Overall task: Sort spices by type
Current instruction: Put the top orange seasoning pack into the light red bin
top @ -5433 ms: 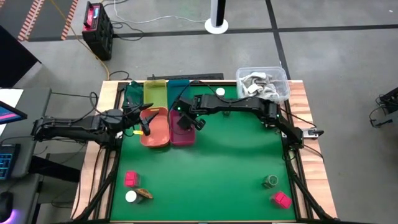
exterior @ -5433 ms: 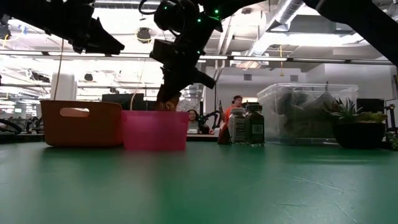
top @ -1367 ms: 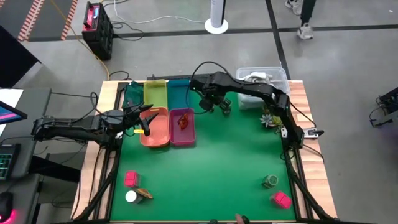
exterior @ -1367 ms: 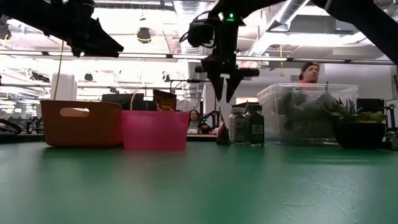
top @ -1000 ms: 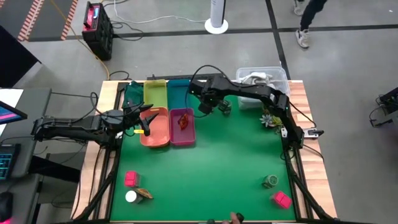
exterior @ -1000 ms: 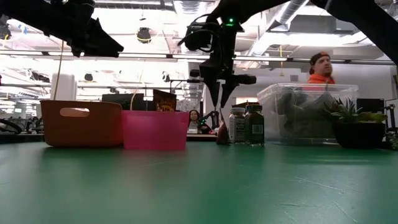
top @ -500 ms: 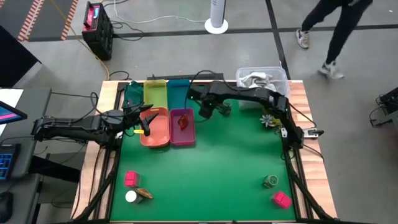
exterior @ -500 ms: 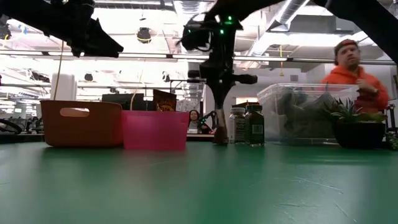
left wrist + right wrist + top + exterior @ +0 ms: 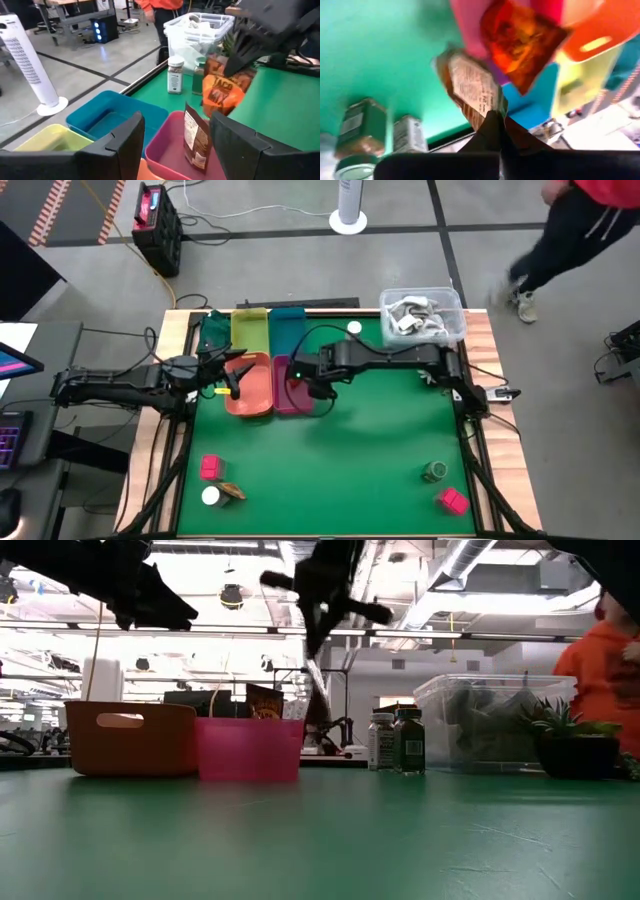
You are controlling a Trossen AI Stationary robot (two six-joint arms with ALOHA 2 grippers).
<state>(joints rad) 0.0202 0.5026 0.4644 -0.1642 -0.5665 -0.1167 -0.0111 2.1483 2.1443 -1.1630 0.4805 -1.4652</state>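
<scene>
At centre of the high view, the right gripper [image 9: 318, 387] pinches a light, floppy, probably crinkly spice packet [image 9: 222, 90] by its top edge above the pink tray [image 9: 282, 402].

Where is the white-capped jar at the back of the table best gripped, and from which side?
White-capped jar: grip its round body just below the cap, coming straight down from above. It stands upright, and the dark green jar sits close beside it, so probably put the fingers on the two free sides. The right tool holds a spice packet.
</scene>
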